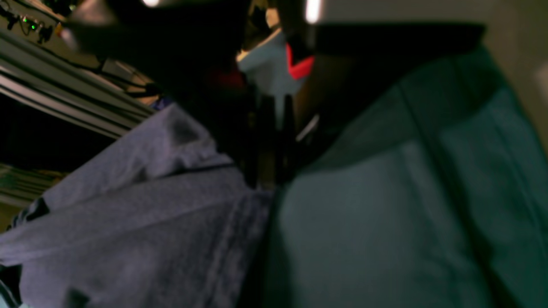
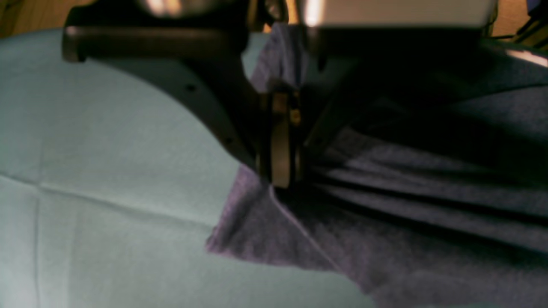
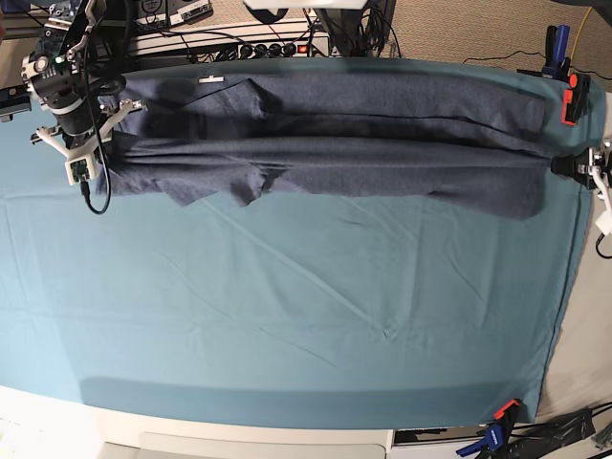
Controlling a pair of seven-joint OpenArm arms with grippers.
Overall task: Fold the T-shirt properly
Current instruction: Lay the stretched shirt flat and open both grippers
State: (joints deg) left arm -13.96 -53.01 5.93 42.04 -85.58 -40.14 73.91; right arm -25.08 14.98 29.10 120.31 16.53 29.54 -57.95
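one t-shirt (image 3: 335,143), folded into a long band, lies stretched along the far edge of the bench's teal cloth (image 3: 316,316). two pincers hold it: the right pincer (image 2: 280,179) is clamped on its end at the base view's left, and the left pincer (image 3: 564,168) is clamped on the opposite end. two clamps (image 3: 574,96) (image 3: 499,426) pin the cloth's edge.

The T-shirt (image 3: 363,143) is soft, matt knit cloth, heathered blue-grey with a faintly fuzzy surface and stitched hems. Under it the table cloth (image 3: 306,316) is thin teal fabric, matt and smooth, marked by fold creases. The right gripper (image 2: 280,179) looks like dark matt plastic with a duller brownish pad. Clamps (image 3: 574,96) at the cloth's edge are glossy orange and black plastic.
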